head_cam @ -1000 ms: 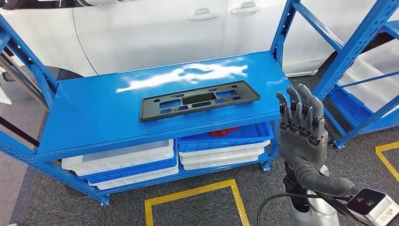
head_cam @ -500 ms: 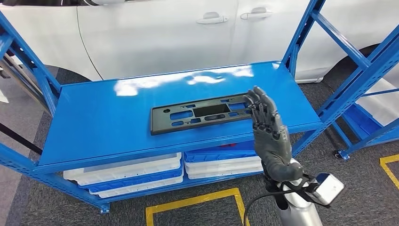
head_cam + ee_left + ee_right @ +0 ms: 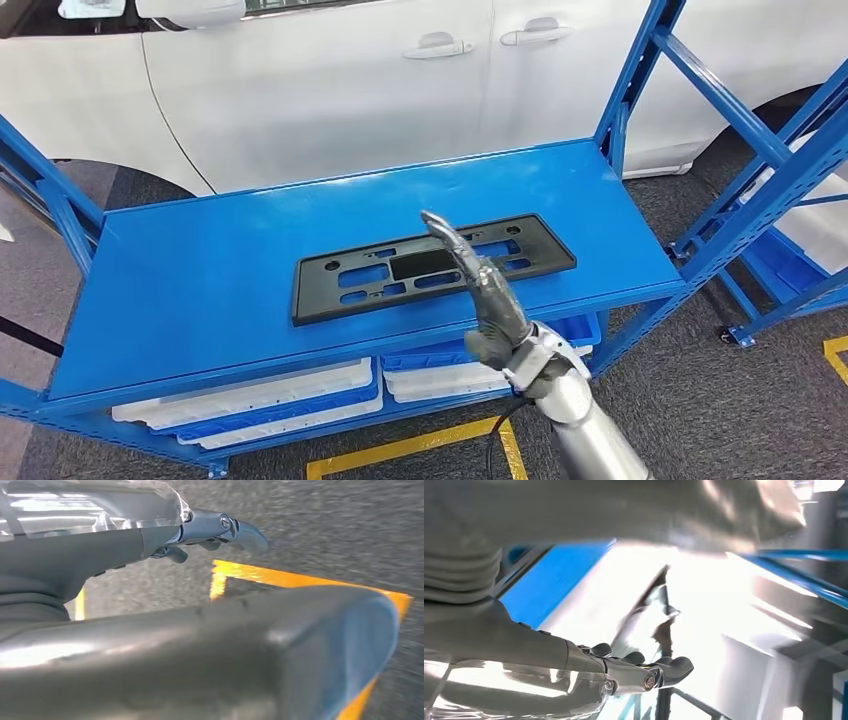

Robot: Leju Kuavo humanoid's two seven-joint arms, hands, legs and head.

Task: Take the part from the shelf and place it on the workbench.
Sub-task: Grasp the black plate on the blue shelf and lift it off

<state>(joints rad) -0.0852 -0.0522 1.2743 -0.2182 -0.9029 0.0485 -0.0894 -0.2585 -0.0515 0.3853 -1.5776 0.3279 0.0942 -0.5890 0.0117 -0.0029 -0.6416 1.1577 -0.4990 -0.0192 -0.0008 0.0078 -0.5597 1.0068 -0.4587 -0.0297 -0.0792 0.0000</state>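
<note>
Right robot hand (image 3: 487, 290) raised edge-on over the front half of the blue shelf (image 3: 200, 260), fingers (image 3: 452, 245) stretched out straight and close together, holding nothing, tips reaching above the middle of the part (image 3: 330, 290). Cannot tell from the head view whether fingertips touch the part or hover just above it. Silver forearm (image 3: 585, 435) rising from below, near the shelf's front edge.

Part: a flat black rectangular frame with cut-out slots, lying flat on the shelf top, stretching out to both sides of the right robot hand and partly hidden behind it.

Beyond the right robot hand, past the shelf's far edge, a white car (image 3: 330, 90). Below and to the left of it, on the lower level, stacked white and blue trays (image 3: 250, 395). Yellow floor tape (image 3: 400, 455) just in front of the shelf's base.

Left robot hand (image 3: 220, 530) hanging over grey floor with a yellow line, fingers extended, nothing held.
</note>
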